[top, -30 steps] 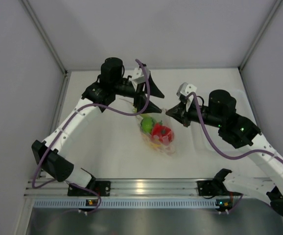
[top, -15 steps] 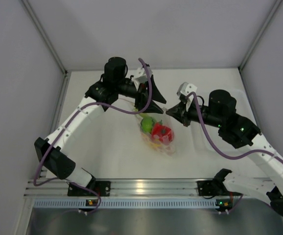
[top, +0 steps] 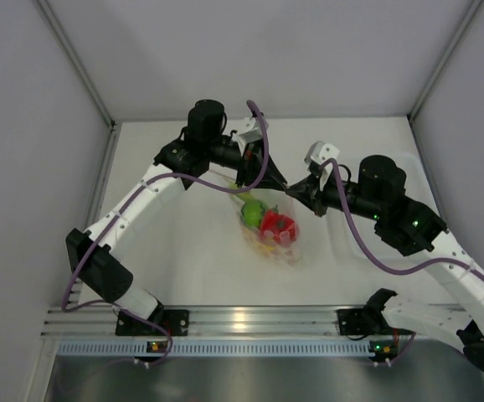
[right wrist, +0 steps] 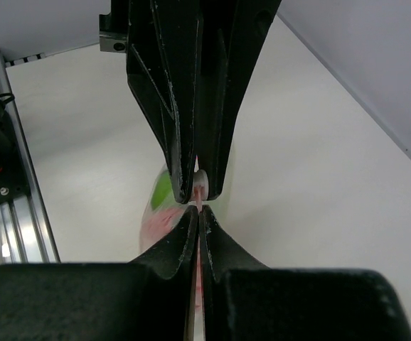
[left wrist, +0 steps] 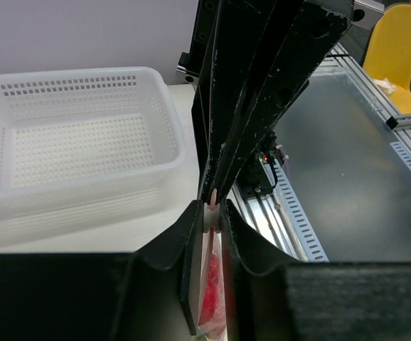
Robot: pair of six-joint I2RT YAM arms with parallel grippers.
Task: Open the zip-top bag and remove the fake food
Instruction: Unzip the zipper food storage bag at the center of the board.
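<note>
The zip-top bag (top: pixel 273 237) hangs over the white table with its pink zip strip on top. Inside it is the fake food: a red pepper (top: pixel 277 226), a green ball (top: pixel 250 212) and yellow pieces. My left gripper (top: pixel 281 186) is shut on the small white zip slider (left wrist: pixel 212 217) at the bag's top edge. My right gripper (top: pixel 293 192) faces it tip to tip and is shut on the pink strip (right wrist: pixel 198 270) beside the slider (right wrist: pixel 201 183). The bag (left wrist: pixel 212 284) shows red between the left fingers. Red and green blur shows in the right wrist view (right wrist: pixel 161 202).
A white perforated basket (left wrist: pixel 70 142) stands on the table by the right arm, partly hidden under it in the top view (top: pixel 415 164). The aluminium rail (top: pixel 250 318) with both arm bases runs along the near edge. Grey walls close the table on three sides.
My left gripper has barely moved at the bag's top and has closed from open onto the zip slider. The right gripper and the bag have stayed in place.
</note>
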